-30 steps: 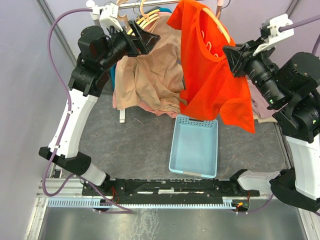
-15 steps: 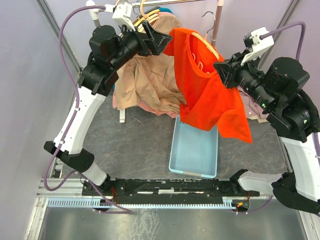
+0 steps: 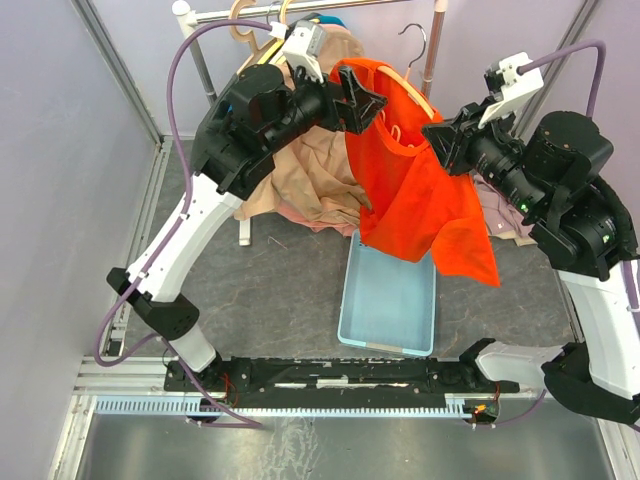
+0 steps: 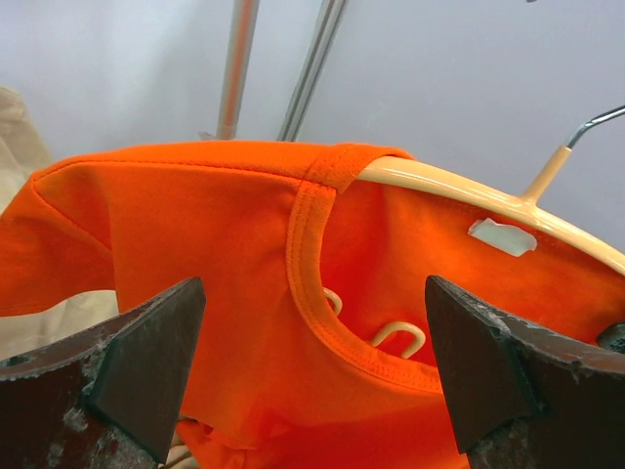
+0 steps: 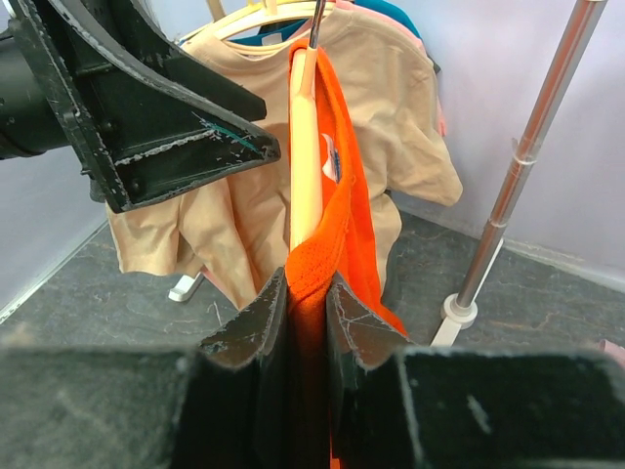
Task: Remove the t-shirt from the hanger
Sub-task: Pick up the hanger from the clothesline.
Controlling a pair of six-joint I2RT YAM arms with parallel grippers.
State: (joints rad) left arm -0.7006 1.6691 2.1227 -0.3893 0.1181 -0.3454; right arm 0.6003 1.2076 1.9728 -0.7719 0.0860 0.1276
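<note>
Orange, loud, and hanging smack in the middle of the top view: looking at the t-shirt (image 3: 420, 190), draping over a cream hanger (image 3: 418, 88) up in the air between the two arms. Dangling its hem over the far end of the light blue basket (image 3: 390, 300) sitting on the grey desk (image 3: 270, 290); not managing to tell touching from just hovering there.

Pinching the shirt with the right tool (image 3: 435, 135): seeing, in its own camera, both fingers (image 5: 256, 327) pressing together on a fold of orange fabric right at the near end of the hanger's arm. Not managing to tell whether also catching the hanger itself in that pinch.

Holding the left tool (image 3: 372, 100) spread wide, gripping nothing, hovering just beside the shirt's other shoulder. Getting a nice close-up from that wrist: dark fingers framing the neckline on either side, collar ribbing curving down between them, white label (image 4: 501, 237) showing inside the back, hanger arm poking out of the neck opening toward a metal hook.

Also spotting beige shirts (image 3: 300, 170) hanging on the rail (image 3: 300, 10) behind the left arm, with a bit of teal peeking out on top, and a metal pole (image 5: 532, 147) standing off to the right in the right wrist view.
</note>
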